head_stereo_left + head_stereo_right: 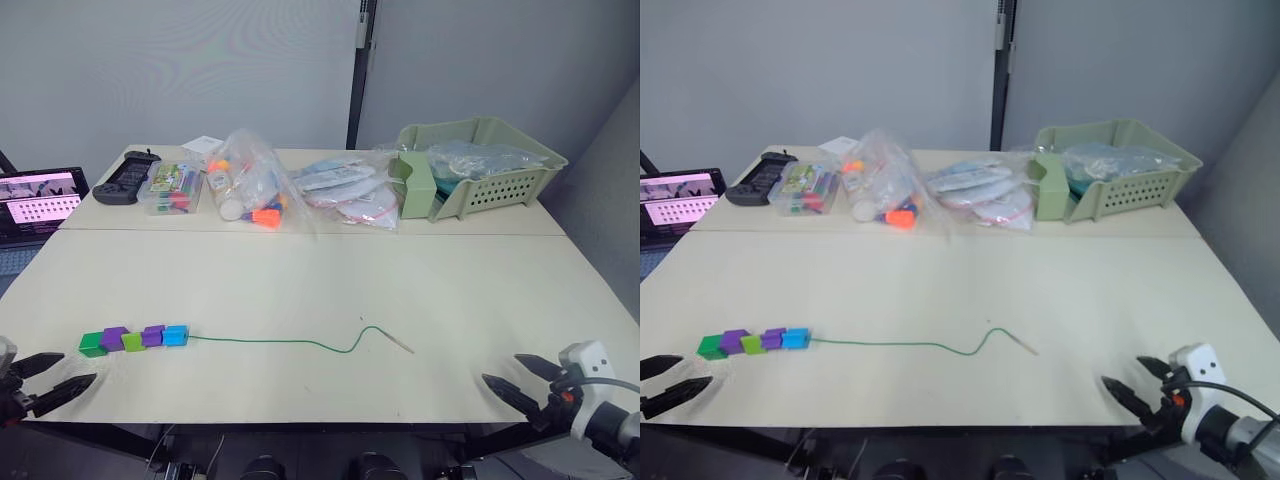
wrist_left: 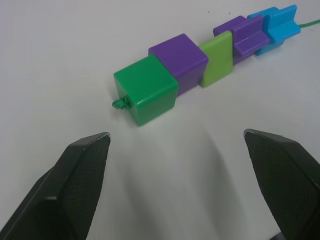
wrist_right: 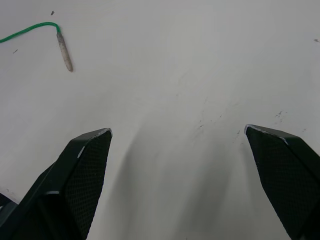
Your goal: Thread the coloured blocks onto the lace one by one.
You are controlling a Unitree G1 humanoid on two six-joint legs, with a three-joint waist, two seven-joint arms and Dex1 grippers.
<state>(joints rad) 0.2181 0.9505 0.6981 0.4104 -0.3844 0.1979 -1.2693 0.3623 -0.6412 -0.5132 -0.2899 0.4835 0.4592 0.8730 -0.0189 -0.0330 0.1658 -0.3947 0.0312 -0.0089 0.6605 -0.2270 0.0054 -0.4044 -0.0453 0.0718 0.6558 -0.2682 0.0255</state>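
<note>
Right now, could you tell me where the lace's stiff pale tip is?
The stiff pale tip lies on the table, right of centre, toward the right end effector, far from the coloured blocks.

Five coloured blocks (image 1: 753, 342) are sitting threaded in a touching row on the lace (image 1: 910, 346) near the front left of the desk (image 1: 970, 290): dark green, purple, light green, purple, blue, running left to right. The lace is trailing rightward from the blue block, curving up, and ending in a pale tip (image 1: 1026, 347). The left end effector (image 1: 668, 382) is hovering at the desk's front left edge, fingers parted, just short of the dark green block. The right end effector (image 1: 1137, 380) is hovering at the front right edge, fingers parted, well apart from the tip. A green basket (image 1: 1120, 185), clear bags (image 1: 885, 185) and a marker case (image 1: 806, 189) are lying along the far edge.
</note>
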